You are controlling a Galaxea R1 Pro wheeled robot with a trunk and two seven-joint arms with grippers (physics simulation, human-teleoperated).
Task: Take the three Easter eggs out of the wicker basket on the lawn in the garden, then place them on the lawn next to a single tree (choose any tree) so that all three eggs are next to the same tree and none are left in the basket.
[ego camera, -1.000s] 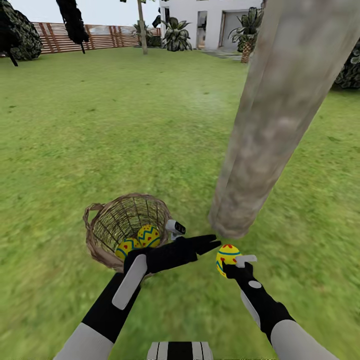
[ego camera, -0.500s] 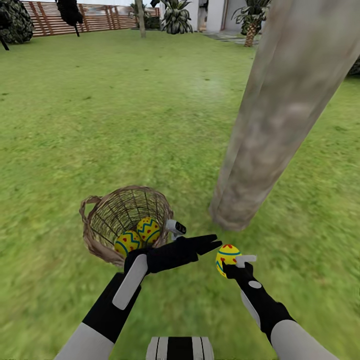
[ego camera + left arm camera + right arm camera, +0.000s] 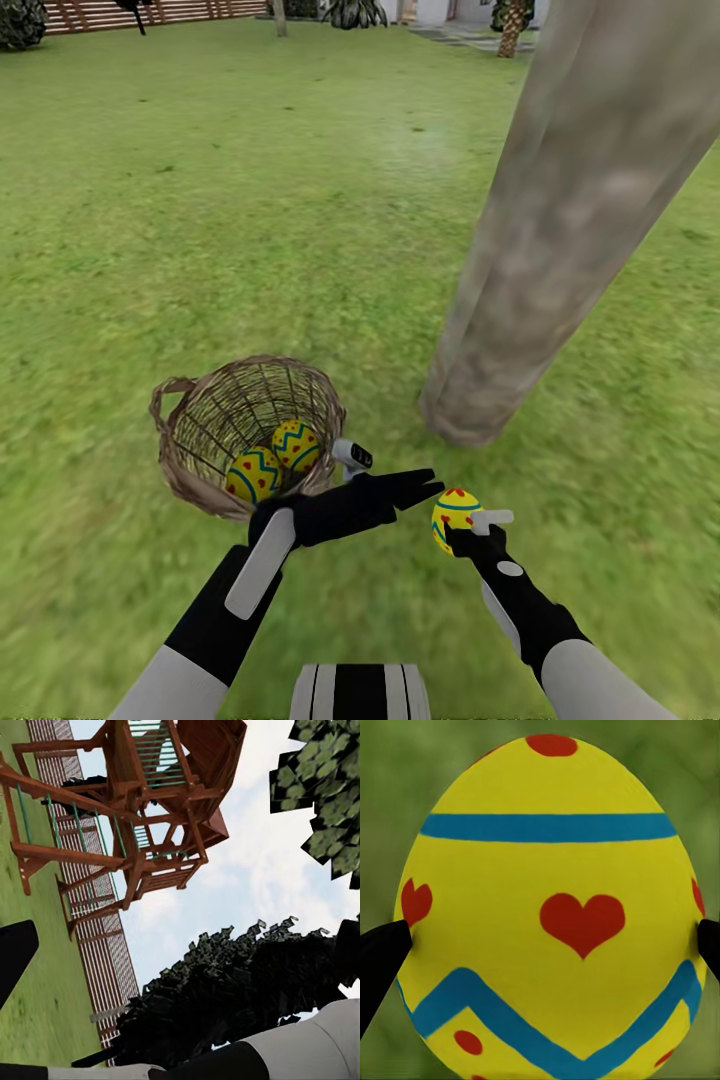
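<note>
One Easter egg (image 3: 455, 516) is clamped in the right gripper (image 3: 462, 528), held above the lawn (image 3: 200, 200) a short way in front of the base of the tree (image 3: 560, 230). In the right wrist view the egg (image 3: 551, 907) is seen pressed between the two dark fingertips (image 3: 382, 945), one on each flank. Two further eggs (image 3: 275, 460) are seen lying side by side, touching, inside the wicker basket (image 3: 180, 470).

Over the last second the head view has tilted downward: the fence and house have slid almost out of the upper edge, and the basket and trunk base sit higher in the picture. Both arms and the held egg occupy the same places as before (so the change is taken as camera motion, not object motion). The ground beside the trunk is thereby brought into better view, which is judged to be preparation for setting the first egg down.

The held egg is bright yellow, banded with a straight blue stripe and a blue zigzag, and marked with red hearts and dots.

The left gripper (image 3: 418, 487) is held empty between basket and egg; its jaws are wide open.
</note>
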